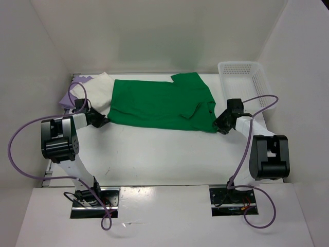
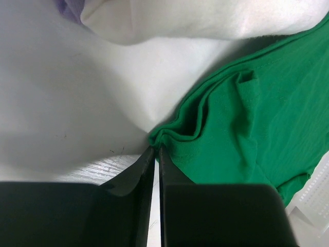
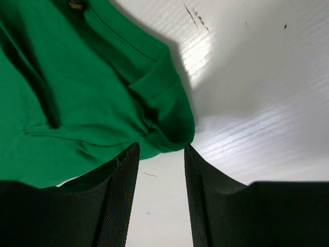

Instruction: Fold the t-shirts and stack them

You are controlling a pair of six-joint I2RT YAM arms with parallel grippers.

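The green t-shirt [image 1: 154, 103] is spread mid-frame on the counter [image 1: 154, 154]. Soft, light and limp, it is best taken at hem corners. Its lower-left corner appears pinched by the clenched left claw [image 2: 156, 149]; the right claw [image 3: 162, 146] is seen released at the lower-right corner.

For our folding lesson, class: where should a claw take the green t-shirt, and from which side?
I'd pinch the green t-shirt at its near corners, coming in low from the arms' side: it lies spread flat, and those corners end on bare table.
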